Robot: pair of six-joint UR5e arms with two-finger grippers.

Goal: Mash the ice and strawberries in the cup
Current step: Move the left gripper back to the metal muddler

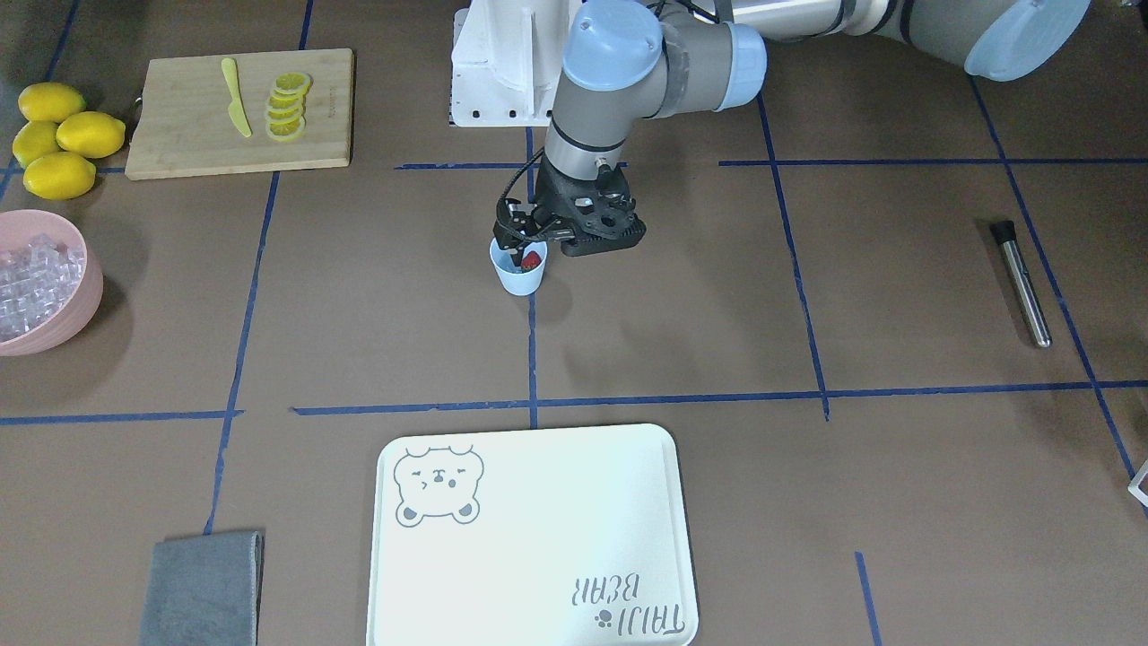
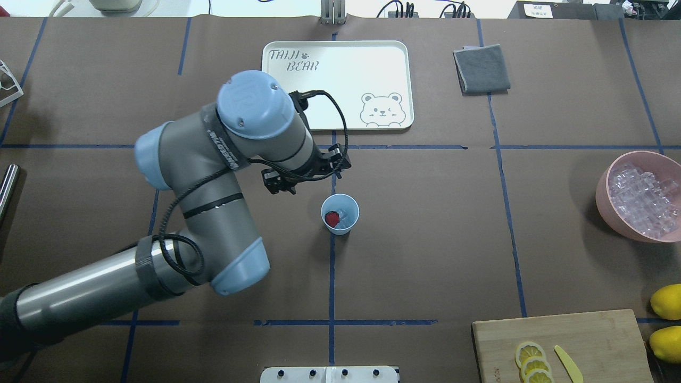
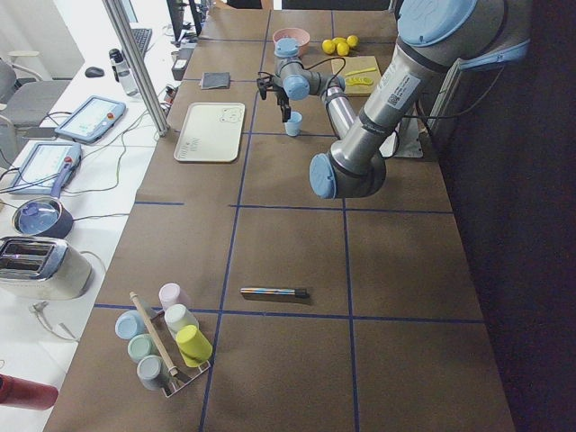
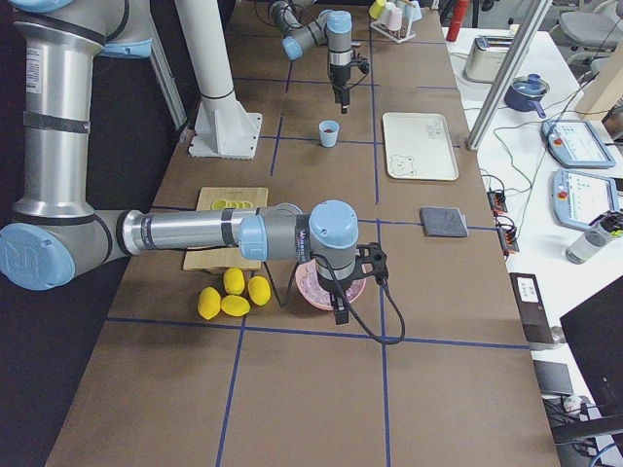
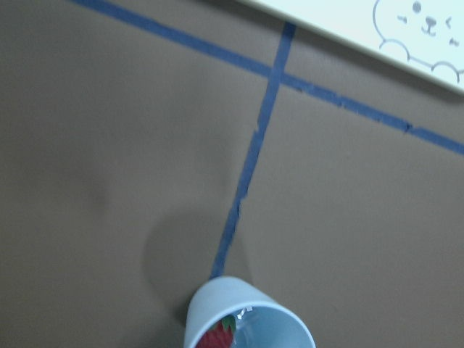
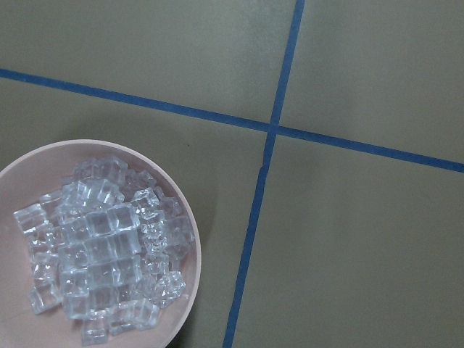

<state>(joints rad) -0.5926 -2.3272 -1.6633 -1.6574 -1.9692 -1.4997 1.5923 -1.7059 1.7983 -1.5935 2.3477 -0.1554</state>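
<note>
The left gripper (image 1: 520,240) is being held just above the cup (image 1: 518,278); its fingers are spread wide open. The metal rod (image 1: 1022,283), lying well apart, should be gripped upright for mashing. The strawberry (image 2: 332,218) and ice (image 2: 345,216) are sitting inside the cup.

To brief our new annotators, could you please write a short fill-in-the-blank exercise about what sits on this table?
1. The red strawberry lies inside the pale blue ____.
2. The pink bowl holds a heap of clear ____.
3. On the wooden board, beside the lemon slices, lies a yellow ____.
Missing words: cup; ice; knife.
</note>
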